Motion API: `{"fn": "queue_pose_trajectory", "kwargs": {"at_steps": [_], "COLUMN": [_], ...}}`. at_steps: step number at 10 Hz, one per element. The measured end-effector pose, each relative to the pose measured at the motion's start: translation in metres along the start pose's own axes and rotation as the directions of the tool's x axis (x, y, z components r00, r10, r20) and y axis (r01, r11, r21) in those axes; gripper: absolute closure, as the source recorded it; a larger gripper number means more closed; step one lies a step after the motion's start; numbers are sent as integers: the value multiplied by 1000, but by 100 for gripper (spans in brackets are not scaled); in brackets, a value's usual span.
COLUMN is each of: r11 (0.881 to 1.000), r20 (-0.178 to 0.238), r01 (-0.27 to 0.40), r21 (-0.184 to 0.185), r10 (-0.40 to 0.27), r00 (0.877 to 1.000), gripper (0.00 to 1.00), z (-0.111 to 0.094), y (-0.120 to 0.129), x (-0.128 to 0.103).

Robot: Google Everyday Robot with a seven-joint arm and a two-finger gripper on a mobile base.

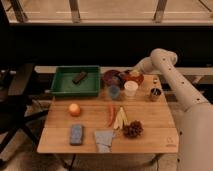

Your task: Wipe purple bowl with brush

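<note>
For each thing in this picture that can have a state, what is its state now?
gripper: shut, over the far side of the table, just right of the purple bowl.
purple bowl: upright, beside the green tray.
green tray: upright, holds a dark block.
white cup: upright.
blue-grey cup: upright.
brush: cannot be made out.

the closed gripper [124, 75] hovers just right of the purple bowl [111, 76] beside the green tray [62, 86].
</note>
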Motion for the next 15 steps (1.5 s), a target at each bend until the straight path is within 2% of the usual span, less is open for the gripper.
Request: {"fn": "queue_pose_trajectory", "kwargs": {"at_steps": [2, 4, 6, 8, 10, 12, 15], "r11": [1000, 1000, 1000, 999, 995, 993, 996], "r20": [4, 29, 56, 77, 93, 88, 39], "r01": [-23, -22, -12, -7, -5, -7, -17], "r21": [18, 14, -6, -48, -98, -118, -90], "r10": [23, 22, 12, 11, 14, 17, 20], "r00": [1000, 999, 998, 997, 996, 996, 999], "gripper": [100, 100, 100, 100, 100, 100, 100], "z": [2, 13, 25, 30, 26, 19, 7], "y": [-14, -19, -9, 4, 22, 30, 15], "x": [-1, -19, -38, -47, -44, -35, -11]}}
